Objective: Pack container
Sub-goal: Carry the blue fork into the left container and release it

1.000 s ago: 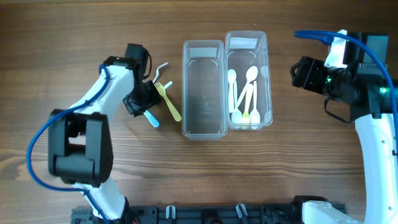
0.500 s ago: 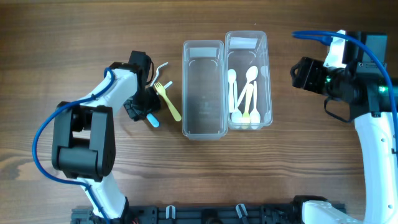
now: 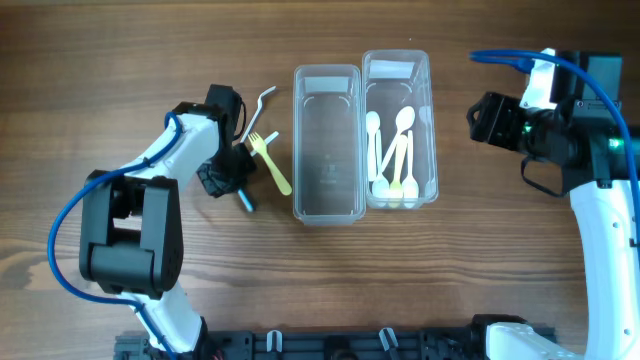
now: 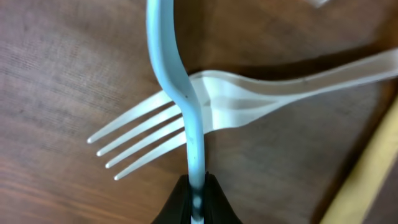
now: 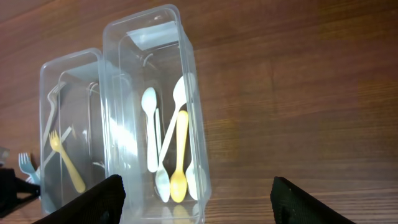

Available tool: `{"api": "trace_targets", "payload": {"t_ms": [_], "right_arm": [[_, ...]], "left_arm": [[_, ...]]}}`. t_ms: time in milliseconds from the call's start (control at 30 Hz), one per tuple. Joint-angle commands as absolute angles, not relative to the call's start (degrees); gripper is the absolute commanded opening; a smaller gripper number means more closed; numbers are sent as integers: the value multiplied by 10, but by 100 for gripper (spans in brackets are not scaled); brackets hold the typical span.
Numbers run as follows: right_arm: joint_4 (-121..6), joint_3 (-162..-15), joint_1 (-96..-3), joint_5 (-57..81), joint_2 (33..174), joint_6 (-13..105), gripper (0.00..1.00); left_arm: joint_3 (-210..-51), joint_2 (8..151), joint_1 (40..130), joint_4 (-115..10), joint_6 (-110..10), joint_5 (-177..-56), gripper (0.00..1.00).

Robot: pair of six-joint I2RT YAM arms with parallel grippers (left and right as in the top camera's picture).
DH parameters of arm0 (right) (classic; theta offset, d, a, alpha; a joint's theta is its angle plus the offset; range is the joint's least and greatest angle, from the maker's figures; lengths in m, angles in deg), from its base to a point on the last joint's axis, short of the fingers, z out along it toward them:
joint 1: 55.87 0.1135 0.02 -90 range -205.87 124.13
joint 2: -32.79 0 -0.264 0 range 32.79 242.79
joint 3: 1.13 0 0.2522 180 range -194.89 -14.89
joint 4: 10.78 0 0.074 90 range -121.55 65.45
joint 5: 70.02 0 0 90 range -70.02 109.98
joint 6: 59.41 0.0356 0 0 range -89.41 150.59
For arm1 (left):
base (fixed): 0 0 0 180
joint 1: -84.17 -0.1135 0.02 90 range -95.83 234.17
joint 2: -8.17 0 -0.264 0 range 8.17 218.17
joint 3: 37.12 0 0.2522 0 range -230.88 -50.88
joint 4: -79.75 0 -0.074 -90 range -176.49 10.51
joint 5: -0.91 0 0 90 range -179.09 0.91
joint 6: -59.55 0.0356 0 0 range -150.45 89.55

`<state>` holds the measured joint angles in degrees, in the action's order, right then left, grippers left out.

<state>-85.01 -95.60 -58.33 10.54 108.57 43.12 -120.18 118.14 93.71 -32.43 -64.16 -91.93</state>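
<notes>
Two clear containers are set side by side at the middle of the table (image 3: 150,40). The left container (image 3: 327,140) is seen empty, while the right container (image 3: 400,72) holds white and yellow spoons (image 3: 403,122). To the left of them, four forks are left unpacked.

The blue fork (image 4: 194,143) is pinched at its handle by the left gripper (image 4: 196,198), whose fingers are clenched tight with only the thin shaft between them. It is laid across a white fork (image 4: 249,99), just behind the tines. Whether the two are touching cannot be settled from the wrist view, though it seems likely. The yellow fork (image 3: 270,162) is found just beside them, nearer the containers. The right gripper (image 5: 196,199) is held well to the right of the containers, its fingers spread and nothing between them.

Trouble is to be expected mainly from the narrow grip. With the handle caught at one small spot, the fork could be swung or twisted in the fingers once raised, and its end knocked on a container rim. The white fork could also be dragged or flipped if the blue one is pulled sideways rather than lifted straight.
</notes>
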Motion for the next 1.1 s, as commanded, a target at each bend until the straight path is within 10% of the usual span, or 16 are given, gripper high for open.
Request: {"api": "trace_targets", "payload": {"t_ms": [0,433,800,1033,1067], "right_arm": [[-852,-950,-584,100,1091,426,75],[-852,-950,-584,100,1091,426,75],[-853,-950,-584,100,1091,426,76],[-866,-950,-584,95,1091,425,76],[-866,-950,-584,95,1091,425,76]], "left_arm": [[-1204,1139,937,-283,-622,-903,4],[-1281,874,1037,-268,-503,-914,4],[-1277,969,1176,-470,-441,-905,4],[-1277,1092,1188,-479,-442,-934,14],[-1277,1096,1188,-476,-444,-938,28]]}}
